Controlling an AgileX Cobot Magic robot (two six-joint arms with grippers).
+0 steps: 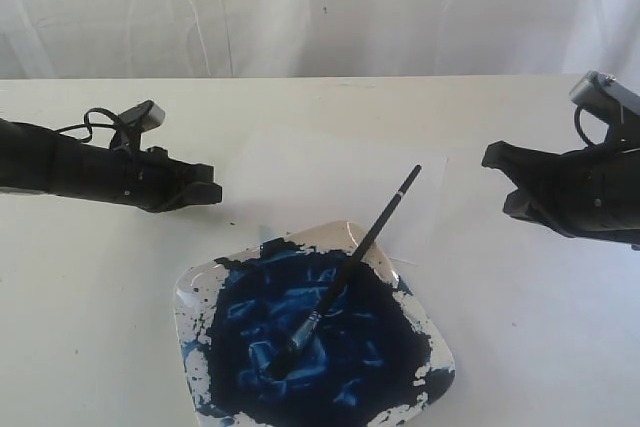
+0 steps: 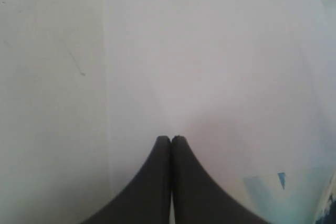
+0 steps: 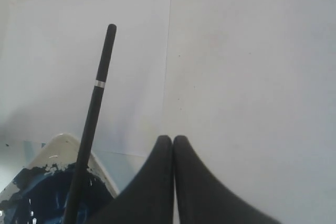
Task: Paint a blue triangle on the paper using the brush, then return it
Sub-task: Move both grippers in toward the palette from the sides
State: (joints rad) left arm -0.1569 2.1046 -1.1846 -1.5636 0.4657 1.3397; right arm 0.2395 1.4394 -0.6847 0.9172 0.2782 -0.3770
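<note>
The brush [image 1: 350,259] lies slanted in the white square dish [image 1: 183,299]. Its bristles sit in the dark-blue paint and its black handle sticks out over the far rim above the paper [image 1: 300,172]. The paper is a plain white sheet just behind the dish, and no blue triangle shows on it. My left gripper [image 1: 214,192] hovers shut and empty to the left of the paper. My right gripper [image 1: 492,159] is shut and empty, to the right of the brush handle. The right wrist view shows the brush [image 3: 93,114] off to one side of the gripper [image 3: 172,138], apart from it. In the left wrist view the gripper [image 2: 171,138] is over the paper [image 2: 210,66].
Paint splatter covers the dish rim [image 3: 59,141], and a small blue fleck [image 2: 282,180] lies on a pale blue smear by the dish. A white curtain [image 1: 320,7] hangs behind the off-white table [image 1: 80,297].
</note>
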